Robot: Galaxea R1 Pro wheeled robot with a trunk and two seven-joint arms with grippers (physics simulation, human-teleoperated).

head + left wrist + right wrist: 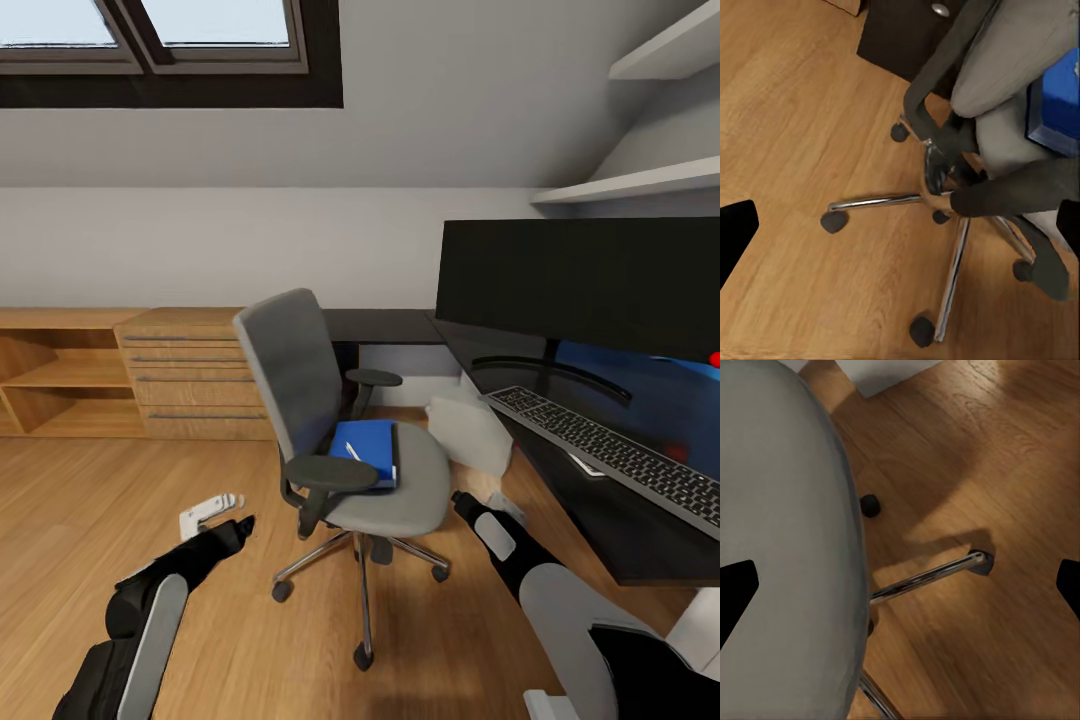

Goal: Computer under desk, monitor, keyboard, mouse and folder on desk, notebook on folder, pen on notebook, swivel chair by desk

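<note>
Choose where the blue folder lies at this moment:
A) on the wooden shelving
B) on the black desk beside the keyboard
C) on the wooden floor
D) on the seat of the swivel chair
D: the blue folder rests on the grey seat of the swivel chair, between its armrests.

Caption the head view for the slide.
Grey padded swivel chair holding a flat blue folder beside the glossy black desk with monitor and keyboard.
</note>
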